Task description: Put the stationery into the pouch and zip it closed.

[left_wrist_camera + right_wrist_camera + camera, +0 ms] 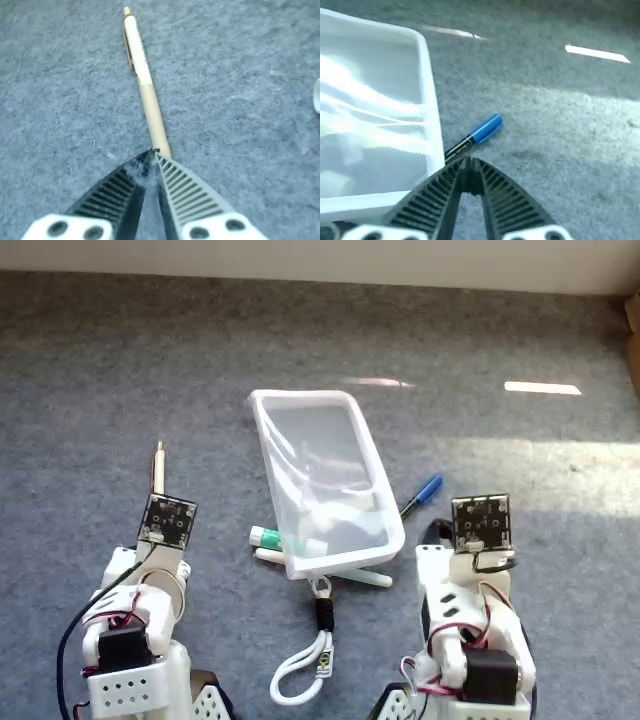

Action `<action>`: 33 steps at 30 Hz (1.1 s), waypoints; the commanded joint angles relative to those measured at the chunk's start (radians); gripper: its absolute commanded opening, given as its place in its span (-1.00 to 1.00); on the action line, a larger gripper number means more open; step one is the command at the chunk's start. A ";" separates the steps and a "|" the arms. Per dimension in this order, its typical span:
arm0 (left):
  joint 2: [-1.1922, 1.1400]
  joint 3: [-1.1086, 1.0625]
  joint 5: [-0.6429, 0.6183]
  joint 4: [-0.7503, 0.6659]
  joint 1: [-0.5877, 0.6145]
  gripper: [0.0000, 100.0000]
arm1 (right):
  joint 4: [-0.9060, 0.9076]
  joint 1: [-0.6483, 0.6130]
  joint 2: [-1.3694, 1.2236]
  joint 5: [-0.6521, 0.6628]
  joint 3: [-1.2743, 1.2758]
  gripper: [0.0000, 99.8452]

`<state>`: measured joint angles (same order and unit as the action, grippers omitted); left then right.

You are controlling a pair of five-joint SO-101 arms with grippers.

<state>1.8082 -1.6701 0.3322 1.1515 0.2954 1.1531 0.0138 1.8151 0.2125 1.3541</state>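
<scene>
Pouch: the translucent white pouch (pixel 300 396) (pixel 427 85) lies flat on the grey carpet (pixel 520 340), between the two arms. Pale items show faintly through it.
Strap: a white wrist loop (pixel 300 672) trails from the pouch at 6 o'clock.
Beige pen (pixel 158 468) (pixel 145 85): on the carpet at 9 o'clock of the pouch, well apart from it.
Blue-capped marker (pixel 422 494) (pixel 479 133): at 4 o'clock, just beside the pouch's edge.
Green-capped marker (pixel 264 535): at 7 o'clock, partly under the pouch.
Left gripper (pixel 154 153): jaws together, tips over the beige pen's near end.
Right gripper (pixel 470 163): jaws together, tips just short of the blue-capped marker.
</scene>
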 commanded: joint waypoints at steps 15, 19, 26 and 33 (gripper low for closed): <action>0.008 0.062 -0.095 -0.031 0.116 -0.62 | 0.131 -0.679 -0.682 -0.157 -0.352 -0.71; 0.008 0.061 -0.095 -0.032 0.114 -0.62 | 0.039 -0.748 -0.845 -0.204 -0.320 -0.71; 0.008 0.058 -0.094 -0.032 0.114 -0.62 | -0.136 -0.783 -1.059 -0.270 -0.262 -0.71; 0.008 0.058 -0.094 -0.032 0.114 -0.62 | -0.145 -0.794 -1.145 -0.318 -0.255 -0.71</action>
<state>1.8082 -1.6625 0.2478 1.1362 0.4012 1.0211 -0.7626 0.6843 -0.0867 1.1009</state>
